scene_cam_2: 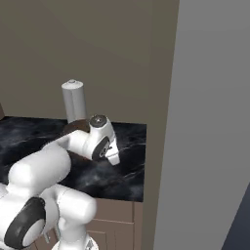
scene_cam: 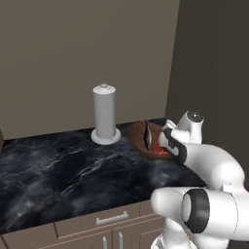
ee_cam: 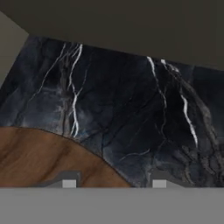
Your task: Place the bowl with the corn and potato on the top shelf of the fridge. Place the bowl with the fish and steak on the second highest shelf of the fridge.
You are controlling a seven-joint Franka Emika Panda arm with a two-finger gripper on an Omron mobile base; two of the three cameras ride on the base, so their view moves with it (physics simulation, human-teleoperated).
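Note:
A brown wooden bowl (scene_cam: pixel 146 144) stands at the back right of the black marble counter (scene_cam: pixel 58 170). In it lie the dark slim fish (scene_cam: pixel 147 136) and the red steak (scene_cam: pixel 161 150). My gripper (scene_cam: pixel 167 138) reaches down onto the bowl's right rim. In the hand view the gripper (ee_cam: pixel 114 183) has one finger over the bowl's wood (ee_cam: pixel 39 159) and the other outside it, open around the rim. From the right, the gripper (scene_cam_2: pixel 114 158) covers most of the bowl (scene_cam_2: pixel 74 127). The fridge's (scene_cam: pixel 214 73) dark side rises right of the counter. The bowl with the corn and potato and the fridge shelves are out of view.
A tall grey cylinder on a round base (scene_cam: pixel 104 115) stands just left of the bowl, close to the back wall. The counter ends against a brown panel (scene_cam_2: pixel 158 122) at the right. Drawers with silver handles (scene_cam: pixel 112 219) run below the counter's front edge.

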